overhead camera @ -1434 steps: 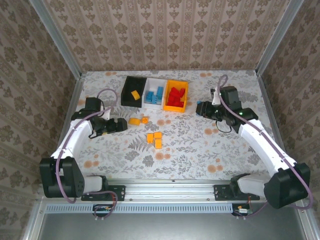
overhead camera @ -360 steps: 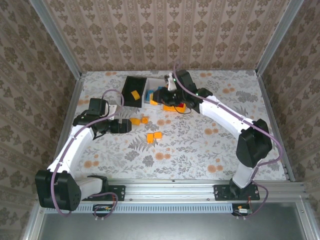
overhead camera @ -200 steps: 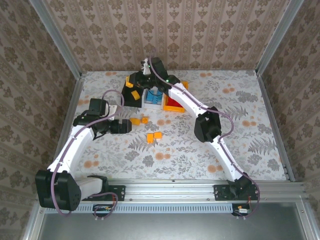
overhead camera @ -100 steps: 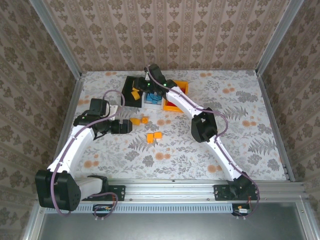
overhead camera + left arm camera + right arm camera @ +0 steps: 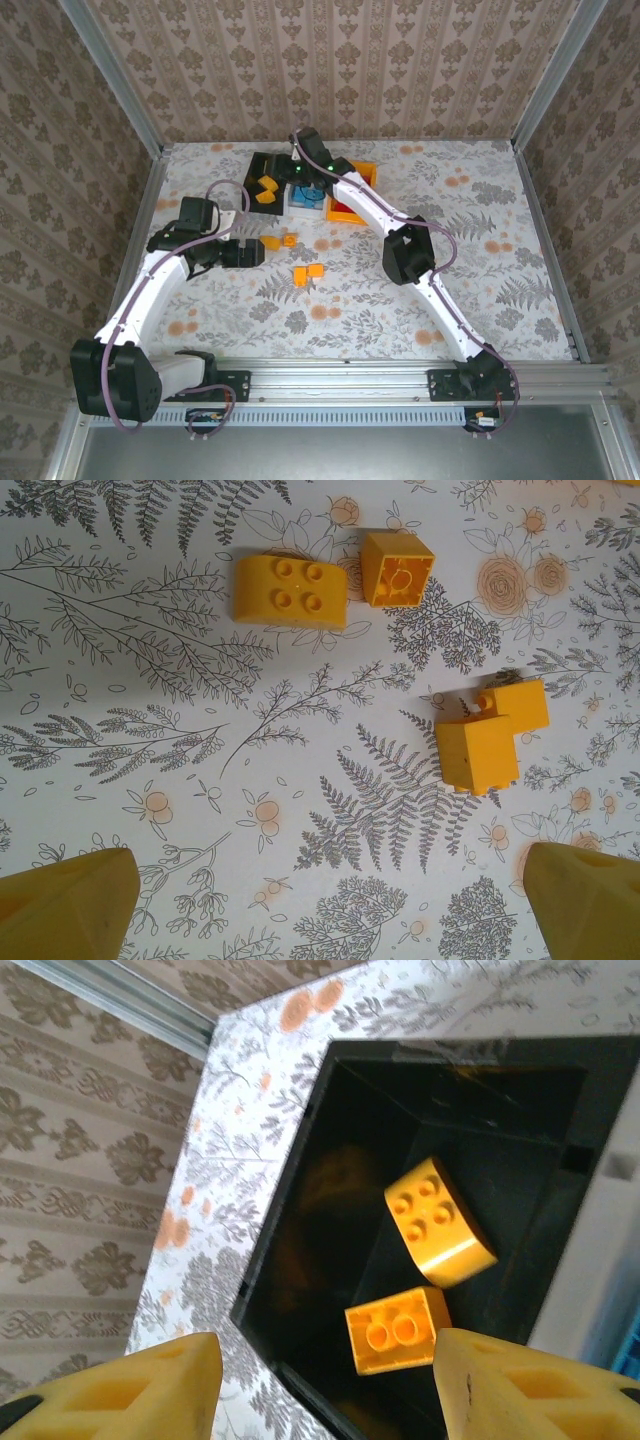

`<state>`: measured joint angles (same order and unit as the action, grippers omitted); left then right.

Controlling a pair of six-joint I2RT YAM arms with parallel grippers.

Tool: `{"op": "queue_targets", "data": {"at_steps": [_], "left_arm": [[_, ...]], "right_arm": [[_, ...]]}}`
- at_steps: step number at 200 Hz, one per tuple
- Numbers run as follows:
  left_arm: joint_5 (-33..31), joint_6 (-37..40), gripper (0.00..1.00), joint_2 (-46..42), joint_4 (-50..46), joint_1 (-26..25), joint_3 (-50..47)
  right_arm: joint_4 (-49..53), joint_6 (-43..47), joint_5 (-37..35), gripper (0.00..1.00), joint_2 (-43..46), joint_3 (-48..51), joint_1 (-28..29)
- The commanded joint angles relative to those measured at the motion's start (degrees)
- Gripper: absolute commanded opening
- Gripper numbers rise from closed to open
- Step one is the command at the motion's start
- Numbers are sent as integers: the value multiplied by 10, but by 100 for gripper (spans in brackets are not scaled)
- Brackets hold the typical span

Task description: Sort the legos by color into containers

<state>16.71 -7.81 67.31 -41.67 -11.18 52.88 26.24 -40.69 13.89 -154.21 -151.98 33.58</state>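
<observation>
Yellow-orange is the one colour not yet sorted: four loose legos [image 5: 290, 592] lie on the table [image 5: 450, 290], from 3 to 5 o'clock of the left hand [image 5: 255, 254]. That hand hovers with its fingers spread as wide as they go and nothing between them. From 1 to 2 o'clock stand the containers. First is the black bin [image 5: 300, 1210], with two yellow-orange bricks [image 5: 440, 1225] on its floor. The right hand [image 5: 325, 1385] hangs above it, fingers parted and gripping nothing. Next is the white bin [image 5: 296, 210] with light blue bricks [image 5: 310, 200], then the orange bin [image 5: 366, 172] with red bricks [image 5: 338, 206].

I see two risks. The right arm [image 5: 365, 203] reaches across the bins, so a low withdrawal could drag or tip one. Two loose legos appear to touch, so a careless pinch may shove the neighbour aside or lift both.
</observation>
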Motion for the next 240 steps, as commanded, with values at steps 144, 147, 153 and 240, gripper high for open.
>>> {"op": "queue_targets", "data": {"at_steps": [144, 147, 153, 240], "left_arm": [[-16, 15, 100, -24, -2, 4, -4], [-17, 16, 100, -24, -2, 4, -3], [-18, 15, 100, -26, -2, 4, -3], [-29, 16, 100, -41, -4, 4, -5]], "right_arm": [[137, 62, -107, 66, 463, 635, 116], [135, 59, -113, 66, 463, 640, 119], [133, 54, -127, 66, 461, 646, 128], [151, 37, -186, 65, 391, 603, 185]]}}
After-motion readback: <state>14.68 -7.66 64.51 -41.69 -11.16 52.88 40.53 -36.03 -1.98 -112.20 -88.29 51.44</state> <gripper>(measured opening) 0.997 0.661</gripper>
